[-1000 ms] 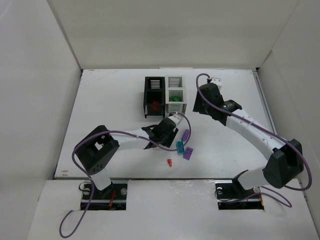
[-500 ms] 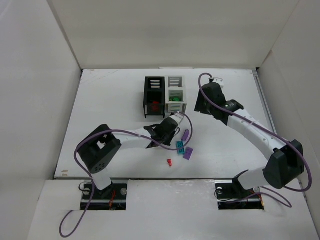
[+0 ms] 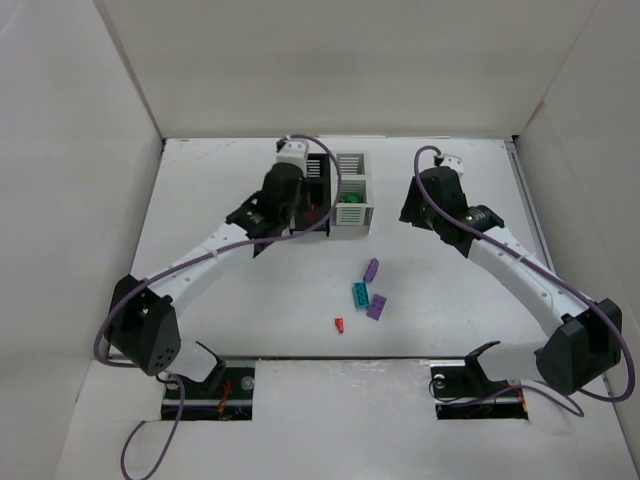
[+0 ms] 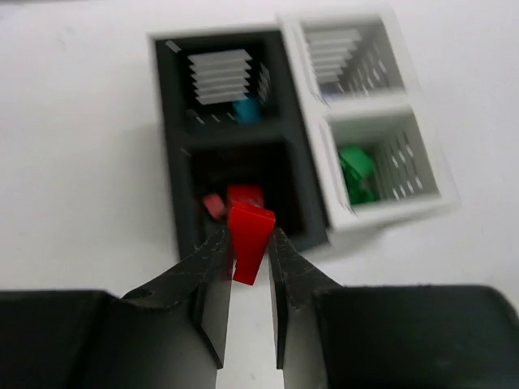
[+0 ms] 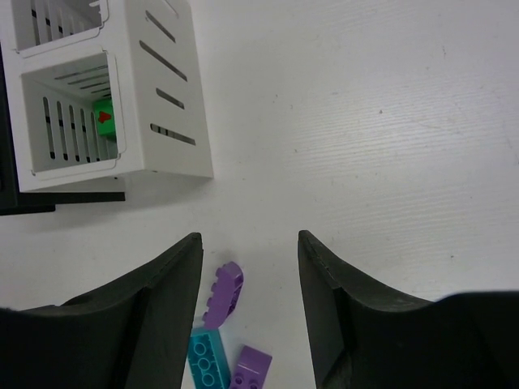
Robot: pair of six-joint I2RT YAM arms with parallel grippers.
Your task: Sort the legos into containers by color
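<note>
My left gripper is shut on a small red brick and holds it above the near edge of the black bin. The bin's near compartment holds red bricks; its far one holds a teal brick. The white bin stands against it, with green bricks in its near compartment. From above, the left gripper hides part of the black bin. My right gripper is open and empty, right of the white bin, above bare table.
Loose bricks lie on the table in front of the bins: a purple one, a teal one, another purple one and a small red one. White walls enclose the table on three sides.
My left arm has swung from the loose bricks at the table's middle up and back to the black bin, carrying the red brick. My right arm has shifted slightly right.
</note>
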